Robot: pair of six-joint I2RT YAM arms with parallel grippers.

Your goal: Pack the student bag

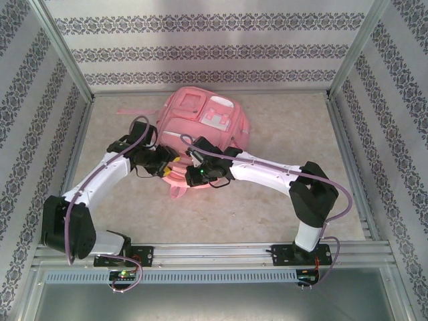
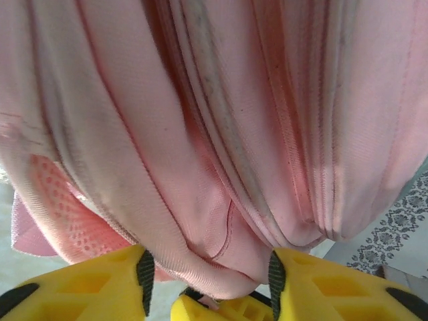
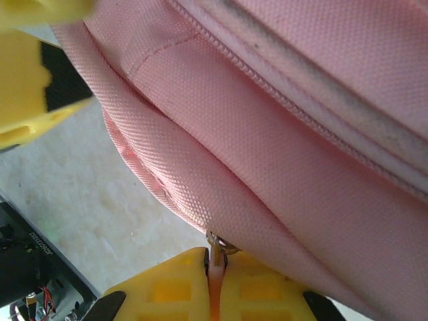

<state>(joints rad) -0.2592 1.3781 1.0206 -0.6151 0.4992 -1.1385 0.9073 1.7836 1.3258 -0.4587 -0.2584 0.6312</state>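
Observation:
The student bag [image 1: 204, 117], a large pink backpack, lies on the table at the back centre, front pockets facing up. Both grippers meet at its near edge. My left gripper [image 1: 170, 167] [image 2: 210, 284] is half open and closing, and a fold of the bag's pink fabric [image 2: 221, 227] bulges between its yellow fingers [image 2: 100, 287]. My right gripper [image 1: 189, 170] [image 3: 215, 281] is shut on a pink zip pull [image 3: 215, 264] that hangs from a metal ring [image 3: 219, 242] on the bag's seam [image 3: 200, 200]. The left gripper's yellow finger [image 3: 27, 87] shows at the top left of the right wrist view.
Patterned walls [image 1: 200, 50] close in the back and both sides. A metal rail [image 1: 214, 254] runs along the near edge by the arm bases. A pink strap [image 1: 127, 111] trails left of the bag and a small loop [image 1: 176, 192] sticks out at its near side.

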